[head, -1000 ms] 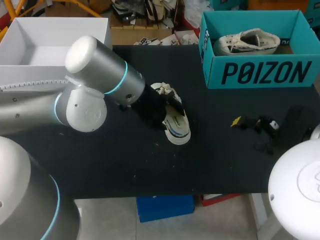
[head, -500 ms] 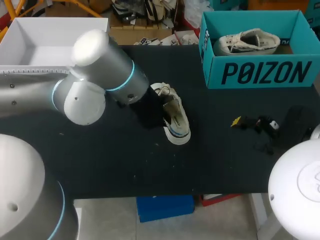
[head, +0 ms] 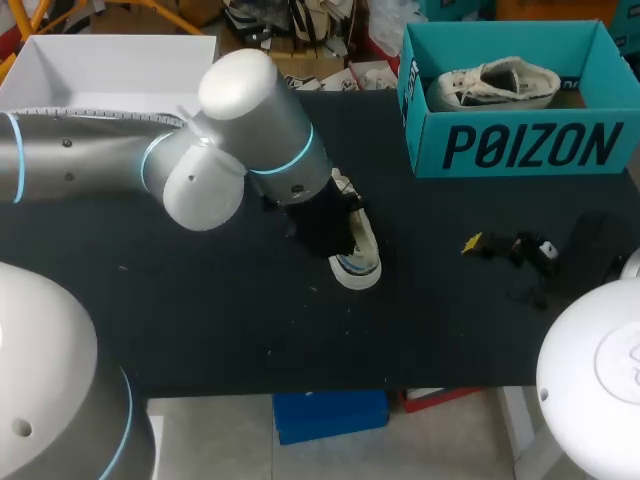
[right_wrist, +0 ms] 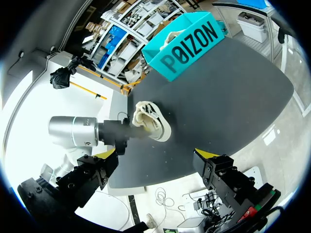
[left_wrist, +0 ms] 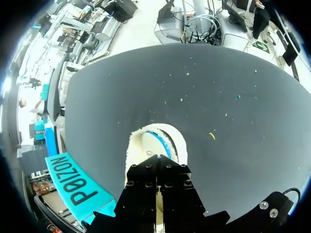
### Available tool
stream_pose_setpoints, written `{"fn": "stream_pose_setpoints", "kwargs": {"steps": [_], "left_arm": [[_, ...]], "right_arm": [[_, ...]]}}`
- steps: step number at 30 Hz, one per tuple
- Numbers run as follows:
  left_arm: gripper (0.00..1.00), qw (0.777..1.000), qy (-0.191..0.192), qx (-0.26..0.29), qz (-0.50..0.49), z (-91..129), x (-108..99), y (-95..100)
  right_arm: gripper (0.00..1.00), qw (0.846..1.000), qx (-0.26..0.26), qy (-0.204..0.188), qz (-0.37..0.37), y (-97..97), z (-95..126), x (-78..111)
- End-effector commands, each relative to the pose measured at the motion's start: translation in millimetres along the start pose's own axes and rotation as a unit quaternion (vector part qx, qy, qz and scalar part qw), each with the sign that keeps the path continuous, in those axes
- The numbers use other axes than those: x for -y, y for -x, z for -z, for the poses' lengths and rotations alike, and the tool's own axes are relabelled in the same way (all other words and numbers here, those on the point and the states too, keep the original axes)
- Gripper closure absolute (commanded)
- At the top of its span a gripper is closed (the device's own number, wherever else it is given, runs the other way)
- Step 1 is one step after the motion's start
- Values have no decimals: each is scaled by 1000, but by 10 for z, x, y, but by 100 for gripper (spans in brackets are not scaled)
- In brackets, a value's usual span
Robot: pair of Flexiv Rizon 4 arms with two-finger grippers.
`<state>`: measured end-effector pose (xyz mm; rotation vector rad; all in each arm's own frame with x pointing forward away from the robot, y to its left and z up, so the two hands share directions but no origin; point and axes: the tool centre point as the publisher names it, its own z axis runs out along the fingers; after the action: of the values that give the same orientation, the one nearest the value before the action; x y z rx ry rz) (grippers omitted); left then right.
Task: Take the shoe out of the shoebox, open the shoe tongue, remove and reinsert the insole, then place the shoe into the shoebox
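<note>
**Q:** Which step are you on?

**Me:** My left arm (head: 230,130) comes in over the table (head: 200,320) to the shoe (head: 358,258). The shoe lies about mid-table, heel toward the near edge, and it is out of the shoebox (head: 520,145). The left gripper (left_wrist: 158,187) is down at the shoe's opening, so I judge this to be the tongue or insole stage. That gripper is shut, but I cannot tell whether it is holding anything, because its own black body hides it.

**Q:** What does the next move call for?

**Me:** A sure hold on the tongue or insole, then a pull that doesn't drag the shoe along, since nothing pins it down. I'd want my other arm to steady it.

**Q:** What else is around?

**Me:** The shoebox stands at the far right corner with 1 second shoe (head: 495,85) already inside, so I judge room for the return to be tight. The right gripper (right_wrist: 155,156) hangs toward the right edge, spread wide and empty, well apart from the shoe. The main obstruction I see is my own left arm across the shoe.
</note>
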<state>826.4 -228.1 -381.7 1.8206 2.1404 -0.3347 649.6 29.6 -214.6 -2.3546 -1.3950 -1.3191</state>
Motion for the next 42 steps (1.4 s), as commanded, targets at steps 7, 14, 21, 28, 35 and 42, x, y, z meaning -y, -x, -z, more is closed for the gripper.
{"fn": "stream_pose_setpoints", "kwargs": {"steps": [7,14,21,28,35,42], "left_arm": [[100,999,-5,-37,-2,-163,27,-57],[100,999,-7,-52,-2,-312,-36,-23],[100,998,-10,-67,1,-473,-73,-10],[100,998,-17,-65,7,-484,-52,-11],[100,1000,-21,-12,1,-1,15,48],[100,996,-15,75,43,579,-133,28]], "right_arm": [[0,998,-6,-60,-5,56,18,-14],[0,998,-6,-60,-5,56,18,-14],[0,998,-6,-60,-5,56,18,-14],[0,998,-6,-60,-5,56,18,-14],[0,998,-6,-60,-5,56,18,-14],[0,998,-6,-60,-5,56,18,-14]]}}
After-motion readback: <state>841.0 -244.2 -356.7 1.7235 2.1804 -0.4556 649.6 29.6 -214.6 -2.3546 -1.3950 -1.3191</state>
